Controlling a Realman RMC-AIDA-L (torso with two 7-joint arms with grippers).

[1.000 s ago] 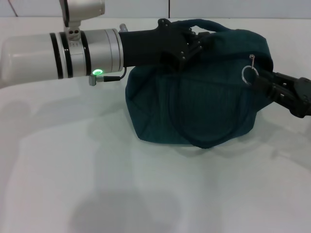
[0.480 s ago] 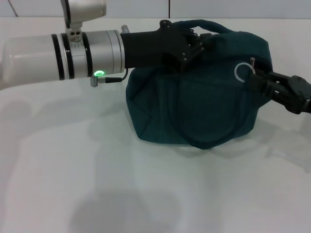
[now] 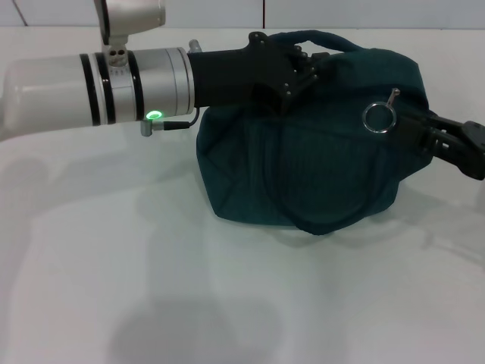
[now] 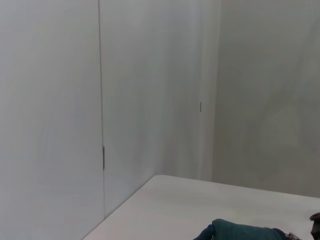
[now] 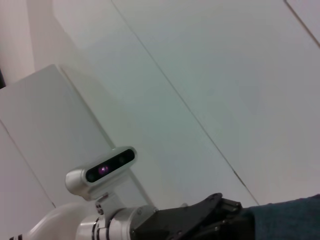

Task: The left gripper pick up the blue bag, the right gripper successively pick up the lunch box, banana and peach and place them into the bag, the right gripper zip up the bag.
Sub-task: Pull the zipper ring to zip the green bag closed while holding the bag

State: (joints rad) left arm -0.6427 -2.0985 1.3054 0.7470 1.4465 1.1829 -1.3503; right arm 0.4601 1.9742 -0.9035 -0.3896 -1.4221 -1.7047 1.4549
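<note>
At the upper left of the head view a silver arm with a lit green light (image 3: 154, 115) reaches across toward the frame's centre. Its black left end effector (image 3: 303, 67) sits at the upper left edge of the blue bag (image 3: 318, 167), its fingers pressed into the fabric beside the loop handle (image 3: 307, 35); they are pinching the cloth.

The bag fills the middle of the frame, standing on the white tabletop (image 3: 151, 265), bulging and dark teal, with a second strap hanging down its front. No foil lining shows. On its upper right side a metal ring zipper pull (image 3: 377, 117) lies against the fabric.

Just right of the ring, at the right edge of the frame, the black right end effector (image 3: 415, 130) touches the bag's side; its fingertips sit close to the pull, and their state cannot be told.

The left wrist view shows a little of the bag's top at its lower edge, under pale walls.
</note>
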